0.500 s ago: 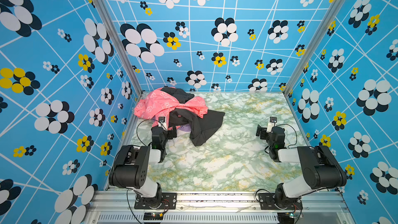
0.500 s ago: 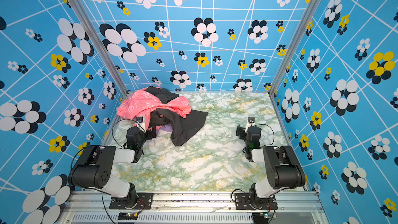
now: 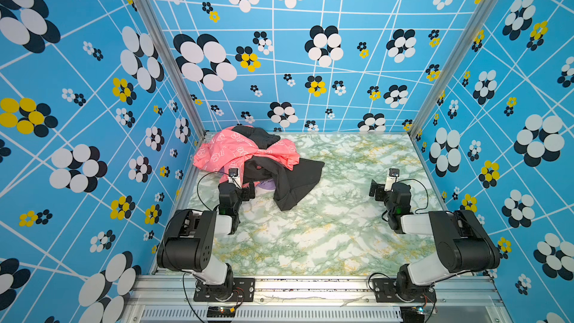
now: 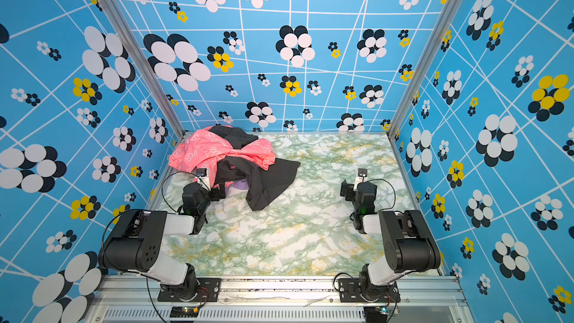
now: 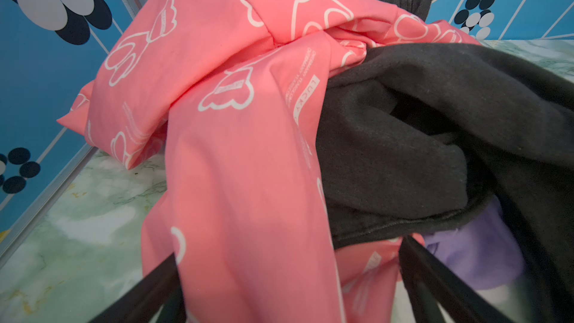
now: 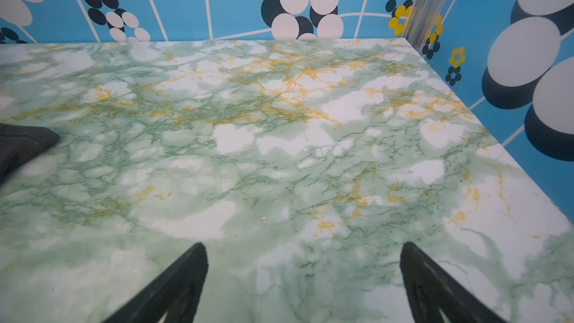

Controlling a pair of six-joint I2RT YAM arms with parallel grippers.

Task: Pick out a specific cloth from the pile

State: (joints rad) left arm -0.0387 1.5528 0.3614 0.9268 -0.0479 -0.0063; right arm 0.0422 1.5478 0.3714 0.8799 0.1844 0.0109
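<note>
Left pincer point(image 5: 289, 253) stands wide open at the near edge of the pile point(image 3: 248, 156), a fold of the coral-pink garment point(image 5: 233, 119) lying loose between its jaws; the cloth point(image 5: 475, 250), lavender, peeks from under a black garment point(image 5: 403, 150) just beside one finger; right pincer point(image 6: 302, 245) gapes wide, holding nothing, over the worktop point(image 6: 279, 150), well apart.

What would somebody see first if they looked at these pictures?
The bright coral-pink garment with white drawings jumps out, tangled with black garments in the far left corner of the table. Blue walls with big black, white and yellow flowers surround everything. A bit of lavender cloth peeks out beneath the black garments.
</note>
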